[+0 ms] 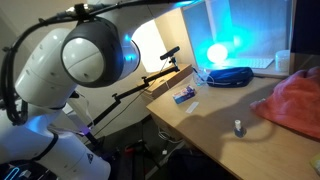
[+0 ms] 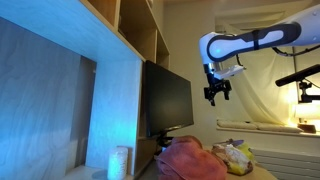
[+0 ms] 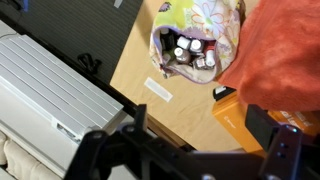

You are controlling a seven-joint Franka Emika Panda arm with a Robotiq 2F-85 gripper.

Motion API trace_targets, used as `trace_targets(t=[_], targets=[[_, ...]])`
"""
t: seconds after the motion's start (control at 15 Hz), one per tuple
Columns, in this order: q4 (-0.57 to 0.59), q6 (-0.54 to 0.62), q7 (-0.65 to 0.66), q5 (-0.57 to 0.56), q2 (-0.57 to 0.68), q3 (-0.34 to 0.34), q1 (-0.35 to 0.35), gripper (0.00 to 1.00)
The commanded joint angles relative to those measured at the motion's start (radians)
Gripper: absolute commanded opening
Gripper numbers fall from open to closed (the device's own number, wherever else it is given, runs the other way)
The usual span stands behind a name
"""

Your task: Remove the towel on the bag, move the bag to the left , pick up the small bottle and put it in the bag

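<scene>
Pincer (image 2: 217, 94) wide open, empty, high above surface (image 1: 215, 140). Towel (image 3: 285, 50) overlaps one edge of bag (image 3: 195, 35). Small bottle (image 1: 238, 127) stands left of towel. We'd drop onto towel fold away from bag, pinch cloth only, lift clear.

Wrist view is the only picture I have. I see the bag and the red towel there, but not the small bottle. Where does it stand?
Observer: In an exterior view the small bottle stands upright on a bare part of the table, apart from the towel.
Operator: Thank you. And is the hand high or low over the table?
Observer: In an exterior view the hand hangs high above the towel and the bag. It is open and holds nothing.
</scene>
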Motion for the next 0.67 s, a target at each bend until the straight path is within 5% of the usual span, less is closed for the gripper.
trace_targets(t=[0.0,0.6], targets=[[0.030,-0.004,-0.081,-0.024,0.070,-0.019,-0.032,1.00],[0.028,0.004,-0.436,-0.003,0.191,0.024,-0.089,1.00]])
